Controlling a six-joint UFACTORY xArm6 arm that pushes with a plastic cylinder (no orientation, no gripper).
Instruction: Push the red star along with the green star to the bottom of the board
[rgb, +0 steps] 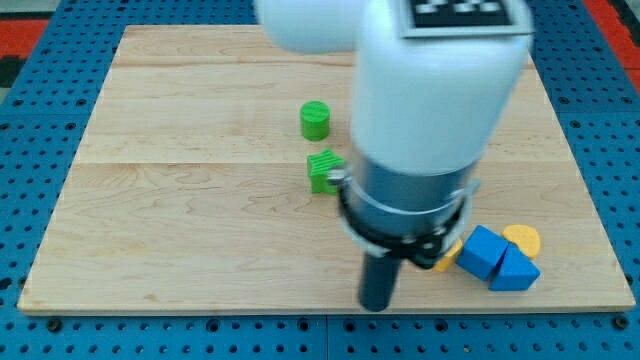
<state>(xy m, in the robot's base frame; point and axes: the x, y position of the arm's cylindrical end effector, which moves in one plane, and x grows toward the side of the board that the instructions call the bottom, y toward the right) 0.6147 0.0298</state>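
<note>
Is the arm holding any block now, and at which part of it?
Nothing is held: my tip is a bare rod, near the board's bottom, touching no block.

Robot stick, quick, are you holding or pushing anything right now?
My tip: a bare rod, holding nothing, no block visibly touching it. The green star sits above it toward the view's top, the blue blocks to its right. Red star: not visible.

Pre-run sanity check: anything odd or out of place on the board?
No red star shows; the arm's body may hide it. The green star is almost fully visible. My tip sits near the view's bottom edge, clear of the blocks.
</note>
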